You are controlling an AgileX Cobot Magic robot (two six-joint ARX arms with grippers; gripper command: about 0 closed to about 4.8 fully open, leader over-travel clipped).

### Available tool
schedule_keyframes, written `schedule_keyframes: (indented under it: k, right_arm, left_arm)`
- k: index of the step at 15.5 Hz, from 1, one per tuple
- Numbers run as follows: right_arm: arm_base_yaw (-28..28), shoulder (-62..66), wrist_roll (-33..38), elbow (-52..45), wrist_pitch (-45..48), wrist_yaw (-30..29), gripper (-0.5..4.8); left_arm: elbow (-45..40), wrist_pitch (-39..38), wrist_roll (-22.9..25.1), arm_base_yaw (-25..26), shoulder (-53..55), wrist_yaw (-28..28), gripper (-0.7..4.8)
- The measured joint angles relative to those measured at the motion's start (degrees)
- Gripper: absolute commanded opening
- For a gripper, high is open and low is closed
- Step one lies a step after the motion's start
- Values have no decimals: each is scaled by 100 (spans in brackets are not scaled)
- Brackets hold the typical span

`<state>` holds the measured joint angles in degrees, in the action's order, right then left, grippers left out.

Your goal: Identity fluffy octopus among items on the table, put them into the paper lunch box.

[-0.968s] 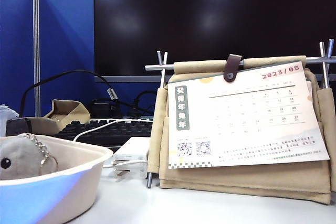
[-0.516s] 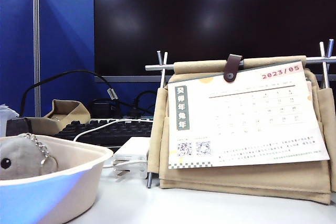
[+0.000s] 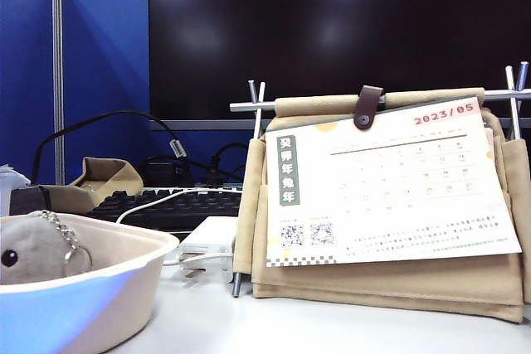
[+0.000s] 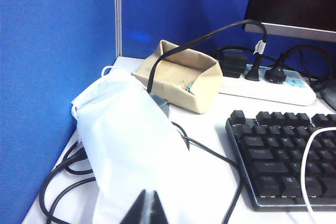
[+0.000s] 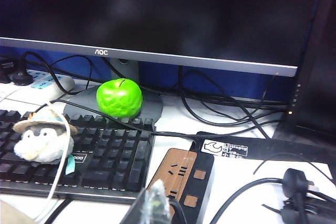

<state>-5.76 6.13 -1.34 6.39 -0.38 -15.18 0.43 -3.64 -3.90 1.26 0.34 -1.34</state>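
Fluffy octopus lies inside the paper lunch box, set against its far inner wall, face toward the exterior camera; one black eye visible, body cut by the frame edge, so long axis cannot be told. Silver ball chain runs from the crown down over its side, ring hanging at the front. Box rests on the surface beside a white power adapter; past that, a tan fabric pouch with a calendar card propped upright. Neither hand is near the box. Left hand: fingers together, gripping nothing, directly over a white drawstring bag, black keyboard to one side. Right hand: fingers together, empty, above a wood-faced power strip; ahead of it a green apple and a plush penguin on the keyboard.
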Motion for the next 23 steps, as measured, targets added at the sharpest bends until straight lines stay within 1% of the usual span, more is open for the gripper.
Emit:
schedule_keyframes:
  k: [4,8,10,19,21,23]
  right_arm:
    - [0,-109,11,-514,1130,103,-6]
    - [0,-219,15,-560,1187,107,-6]
    - [0,-581,24,-586,1215,125,-6]
    - [-2,-590,24,-588,1139,149,-6]
    - [0,-590,24,-588,968,-4,-6]
    - [0,-590,24,-588,857,-9,-6]
  left_arm:
    - [0,-2,0,0,0,0,-5]
    - [0,-2,0,0,0,0,-5]
    - [0,-2,0,0,-2,0,-5]
    - [0,-4,0,0,0,0,-5]
    - [0,-4,0,0,-2,0,-5]
    - [0,-2,0,0,0,0,-5]
